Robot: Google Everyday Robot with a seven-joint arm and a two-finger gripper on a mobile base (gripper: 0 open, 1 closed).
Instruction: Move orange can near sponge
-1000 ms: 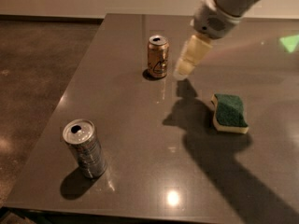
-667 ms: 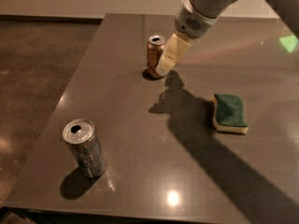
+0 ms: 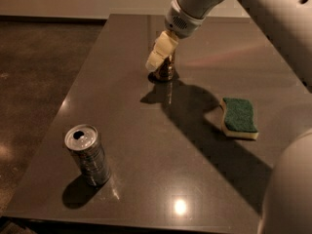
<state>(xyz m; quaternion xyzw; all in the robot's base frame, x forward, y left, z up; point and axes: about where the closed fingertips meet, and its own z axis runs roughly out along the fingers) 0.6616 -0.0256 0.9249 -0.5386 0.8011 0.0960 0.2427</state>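
Note:
The orange can (image 3: 167,70) stands upright at the far middle of the dark table (image 3: 146,145); only its lower part shows, the rest is hidden behind my gripper. My gripper (image 3: 160,55), cream-coloured on a grey wrist, reaches down from the upper right and sits right over the can's top and left side. The sponge (image 3: 240,117), green top over a pale yellow base, lies flat to the right and nearer the front, about two can-lengths from the orange can.
A silver-grey can (image 3: 88,155) stands upright near the table's front left. The table's left edge drops to a brown floor (image 3: 34,72). My arm (image 3: 273,23) crosses the upper right; part of the robot's body (image 3: 292,189) fills the lower right corner.
My gripper has moved left and down, from right of the orange can to directly over it, now covering most of the can. The cans and the sponge have not moved.

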